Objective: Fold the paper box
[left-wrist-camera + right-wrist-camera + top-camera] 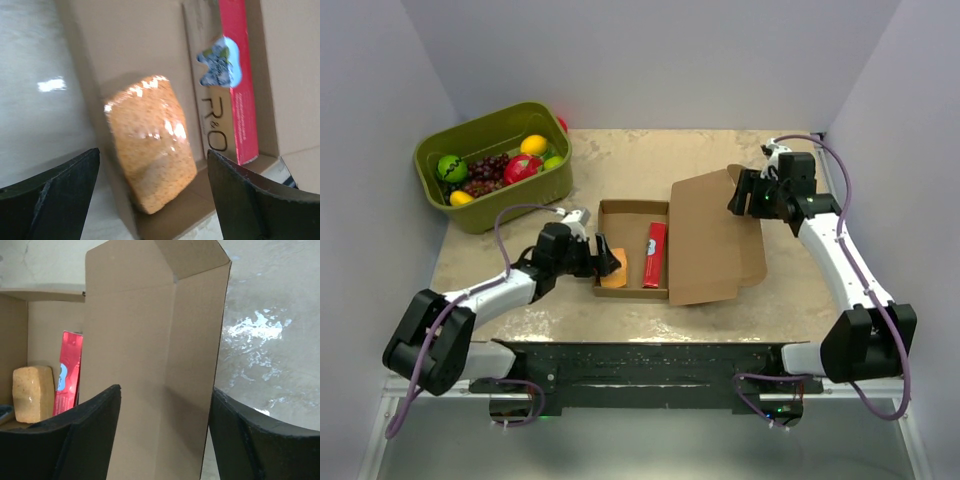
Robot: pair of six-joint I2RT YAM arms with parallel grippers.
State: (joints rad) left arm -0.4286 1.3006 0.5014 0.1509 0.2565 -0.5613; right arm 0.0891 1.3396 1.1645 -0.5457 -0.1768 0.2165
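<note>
Left arm [500,292]: low, stretched forward and rightward.
Left gripper [607,262]: fingers wide apart.
Right arm [835,250]: reaching forward, wrist turned leftward.
Right gripper [738,192]: fingers wide apart.

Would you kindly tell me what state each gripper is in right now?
Left gripper: open, at the orange block, holding nothing.
Right gripper: open, at the box lid, holding nothing.

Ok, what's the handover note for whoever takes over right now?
Left gripper: open, at the left wall of the paper box, beside the orange block.
Right gripper: open, at the lid's far right corner.
Done: tray walls up; orange block and red packet inside.
Left: lid is open to the right; close it over the tray and tuck its flaps.
</note>
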